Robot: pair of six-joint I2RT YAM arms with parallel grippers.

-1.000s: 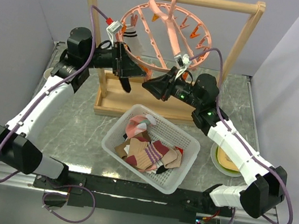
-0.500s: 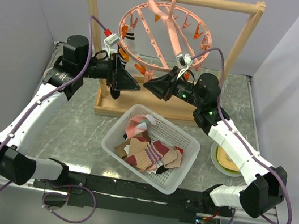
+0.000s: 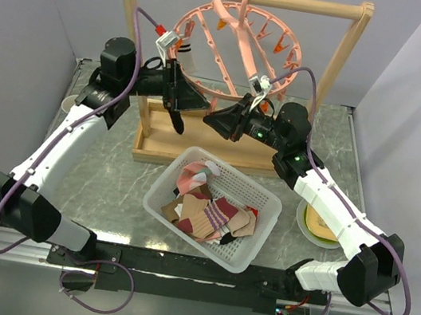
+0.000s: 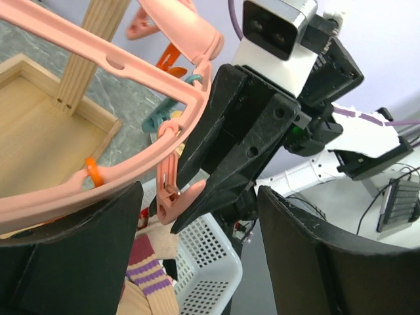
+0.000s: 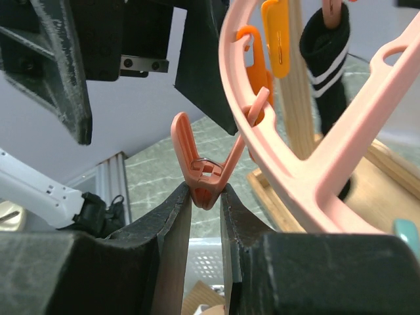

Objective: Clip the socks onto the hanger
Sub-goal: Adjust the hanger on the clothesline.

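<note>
right gripper (image 5: 205,197) clamped on clip (image 5: 197,164), between 6 and 7 o'clock on hanger (image 3: 205,90); hold squeeze steady. left gripper (image 3: 185,109) jaws apart, empty: fetch sock (image 3: 201,213), basket (image 3: 158,189) at 6 o'clock.

The table (image 3: 109,181) has a grey-green marbled top. A wooden rack base (image 3: 152,146), shaped as a shallow tray, stands at 12 o'clock. A white mesh basket (image 3: 194,244) rests near the centre, turned askew. A round yellowish dish (image 3: 319,224) lies at 3 o'clock. A small white round item (image 3: 67,103), partly hidden, lies at 10 o'clock. A black rail (image 3: 192,268) runs along the 6 o'clock edge.
</note>
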